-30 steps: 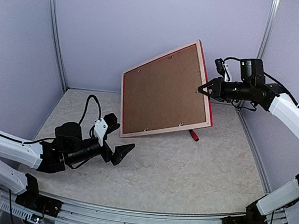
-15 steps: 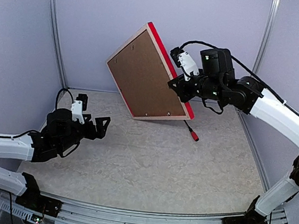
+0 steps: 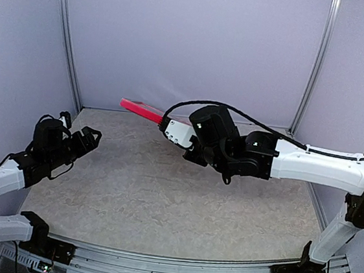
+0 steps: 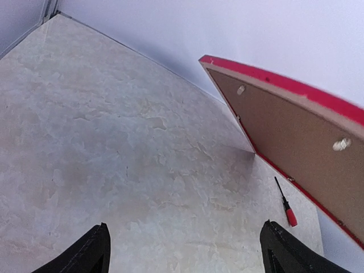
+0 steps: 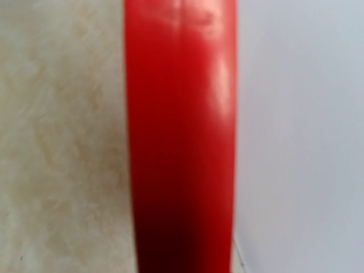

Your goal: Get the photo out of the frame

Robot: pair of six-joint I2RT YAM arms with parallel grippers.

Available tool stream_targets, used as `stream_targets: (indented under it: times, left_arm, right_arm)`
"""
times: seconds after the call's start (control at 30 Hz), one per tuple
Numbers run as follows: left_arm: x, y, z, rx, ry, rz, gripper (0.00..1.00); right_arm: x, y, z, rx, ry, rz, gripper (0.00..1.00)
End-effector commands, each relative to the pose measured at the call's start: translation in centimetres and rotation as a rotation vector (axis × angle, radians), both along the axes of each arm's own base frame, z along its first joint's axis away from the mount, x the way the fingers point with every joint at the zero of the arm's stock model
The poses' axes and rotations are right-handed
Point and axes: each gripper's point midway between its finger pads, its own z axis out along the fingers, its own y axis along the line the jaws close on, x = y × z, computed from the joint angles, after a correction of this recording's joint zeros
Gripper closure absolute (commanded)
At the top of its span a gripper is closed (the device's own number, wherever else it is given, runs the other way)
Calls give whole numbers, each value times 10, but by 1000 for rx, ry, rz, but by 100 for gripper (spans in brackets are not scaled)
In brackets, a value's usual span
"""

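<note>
The frame shows in the top view only as a thin red strip (image 3: 142,111) at the back, edge-on and held off the table. In the left wrist view it is tilted, with its red rim (image 4: 273,77) on top and the brown backing board (image 4: 301,148) facing me. The photo is hidden. My right gripper (image 3: 165,120) is at the frame's edge and shut on it. Its fingers do not show in the right wrist view, where the blurred red rim (image 5: 179,142) fills the middle. My left gripper (image 3: 87,138) is open and empty, far left of the frame, above bare table (image 4: 185,256).
A small red-handled screwdriver (image 4: 289,213) lies on the table under the frame's lower edge. Purple walls enclose the table on three sides. My right arm (image 3: 283,161) stretches across the middle of the table.
My right arm has swung left and lower, carrying the frame and turning it edge-on to the top camera. My left arm has drawn back to the left.
</note>
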Motion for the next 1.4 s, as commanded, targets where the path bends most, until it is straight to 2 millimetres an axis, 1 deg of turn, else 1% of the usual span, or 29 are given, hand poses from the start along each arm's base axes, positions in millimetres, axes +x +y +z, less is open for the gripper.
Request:
stream_targets:
  times: [0.0, 0.03, 0.17, 0.27, 0.37, 0.47, 0.53, 0.63, 0.7, 0.8, 0.87, 0.97, 1.07, 1.23, 1.37]
  left_arm:
    - [-7, 7, 9, -144, 84, 4, 10]
    - [-7, 9, 11, -154, 87, 10, 10]
    - [-11, 0, 19, -224, 127, -25, 10]
    - [-14, -4, 18, -277, 192, -21, 11]
    - [-19, -8, 10, -340, 263, -12, 11]
    - [-22, -8, -10, -421, 359, 49, 19]
    - [-23, -15, -21, -454, 406, 29, 19]
    - [-23, -29, -29, -507, 456, -23, 17]
    - [-22, -33, -37, -535, 484, -25, 19]
    - [-22, -36, -43, -578, 501, -22, 21]
    - [-22, -40, -45, -611, 507, -28, 25]
    - [-20, -45, -47, -666, 514, -38, 33]
    - [-20, -48, -44, -734, 503, -44, 39]
    - [-16, -52, -36, -789, 486, -47, 40]
    - [-16, -53, -37, -817, 497, -36, 36]
  right_arm:
    - [-13, 23, -13, -51, -75, 9, 100]
    - [-17, 27, -23, -79, -70, 19, 100]
    - [-29, 42, -54, -133, -34, 66, 100]
    - [-33, 48, -74, -180, -28, 72, 100]
    - [-35, 52, -91, -206, -20, 77, 100]
    - [-37, 57, -101, -219, -17, 86, 100]
    - [-37, 60, -105, -226, -17, 90, 100]
    - [-38, 61, -110, -236, -16, 93, 100]
    - [-38, 61, -113, -240, -14, 95, 100]
    - [-38, 62, -116, -247, -12, 94, 100]
    - [-39, 62, -117, -249, -10, 93, 100]
    - [-38, 62, -121, -253, -6, 93, 100]
    - [-38, 65, -121, -254, -8, 97, 100]
    - [-38, 68, -123, -257, -7, 103, 100]
    - [-38, 69, -123, -259, -8, 104, 100]
